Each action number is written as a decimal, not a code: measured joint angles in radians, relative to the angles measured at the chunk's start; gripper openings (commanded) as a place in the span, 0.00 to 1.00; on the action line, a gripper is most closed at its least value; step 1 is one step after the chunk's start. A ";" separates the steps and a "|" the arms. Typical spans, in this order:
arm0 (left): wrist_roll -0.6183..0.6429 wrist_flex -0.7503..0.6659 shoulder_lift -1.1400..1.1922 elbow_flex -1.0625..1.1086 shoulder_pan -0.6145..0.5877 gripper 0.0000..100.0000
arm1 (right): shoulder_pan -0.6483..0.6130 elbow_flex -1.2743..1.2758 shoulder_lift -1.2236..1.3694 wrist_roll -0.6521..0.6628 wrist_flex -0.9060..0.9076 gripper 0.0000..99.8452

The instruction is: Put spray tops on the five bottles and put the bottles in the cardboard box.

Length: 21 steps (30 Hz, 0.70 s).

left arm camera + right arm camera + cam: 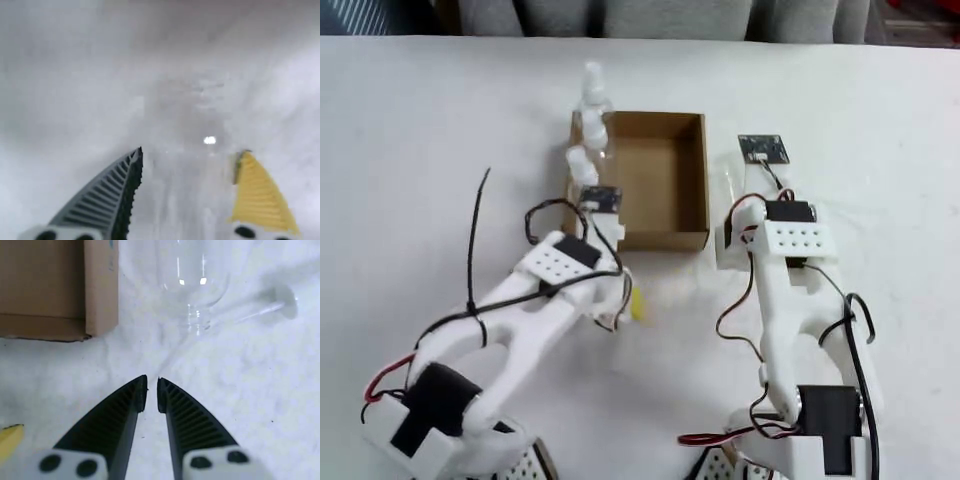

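**Fig.** Two-arm bench, seen from above and from both wrists.

(a) R gripper (pixel 151 390): black jaws almost together, only a slit between the tips, nothing held. It hangs over the white table (pixel 420 120). A clear bottle (pixel 192 275) lies on its side just beyond the tips, apart from them, w/ its bare neck toward the gripper. A thin clear tube (pixel 260 310) lies on the table beside the bottle's neck. The near-right corner of the cardboard box (pixel 100 290) sits beside the bottle, on the side toward the L arm.

(b) L gripper (pixel 192 151): jaws well apart, one grey, one yellow. Between them is a blurred pale surface w/ a bright glint; what it is can't be told. From above, its yellow finger (pixel 638 305) shows on the table just in front of the box's near wall, under the wrist.

(c) Box, from above: open-topped and mid-table between the arms, w/ its brown floor in plain sight.

(d) Spray tops (pixel 592 125): white, in a line along the inside of the box's L wall, the farthest one beyond the far-left corner. Whether they sit on bottles can't be told.

(e) Counts: arms 2; box 1; spray tops seen 3; bottles clearly seen 1; loose tube 1.
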 measured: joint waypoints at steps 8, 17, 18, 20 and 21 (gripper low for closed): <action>-0.092 0.000 0.000 -0.048 -0.020 0.22 | 0.000 0.000 0.000 0.000 0.000 0.02; -0.091 0.000 0.000 -0.048 -0.020 0.42 | 0.000 0.000 0.000 0.035 0.000 0.02; -0.091 0.000 0.000 -0.048 -0.020 0.40 | 0.000 0.000 0.000 0.038 0.000 0.02; -0.091 0.000 0.000 -0.048 -0.020 0.37 | 0.000 0.000 0.000 0.041 0.000 0.02; -0.091 0.000 0.000 -0.051 -0.020 0.35 | 0.000 0.000 0.000 0.041 0.000 0.02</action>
